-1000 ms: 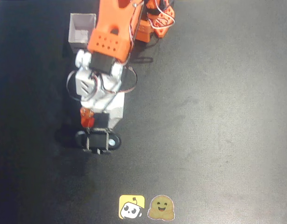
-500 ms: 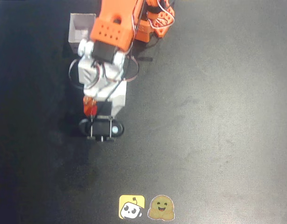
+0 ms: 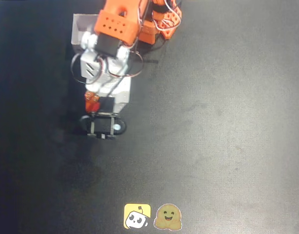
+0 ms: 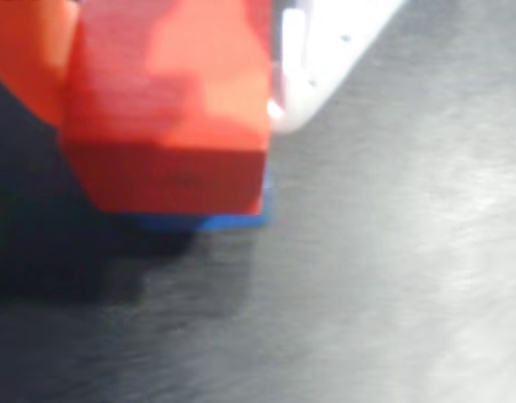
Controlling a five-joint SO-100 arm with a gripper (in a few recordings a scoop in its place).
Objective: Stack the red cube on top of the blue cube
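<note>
In the wrist view we saw the red cube (image 4: 170,109) clamped in the gripper (image 4: 165,92), directly above the blue cube (image 4: 233,222), whose edge showed beneath it.

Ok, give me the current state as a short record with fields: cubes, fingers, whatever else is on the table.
red cube: close in front of the lens in the wrist view, between an orange part on its left and a white part on its right; in the overhead view it peeks out under the arm
blue cube: a thin strip showing beneath the red cube's lower edge
stack contact: cannot tell whether red rests on blue
fingers: closed on the red cube
white box: open, at the top left of the overhead view, partly under the arm
stickers: two, at the bottom edge of the black table
</note>
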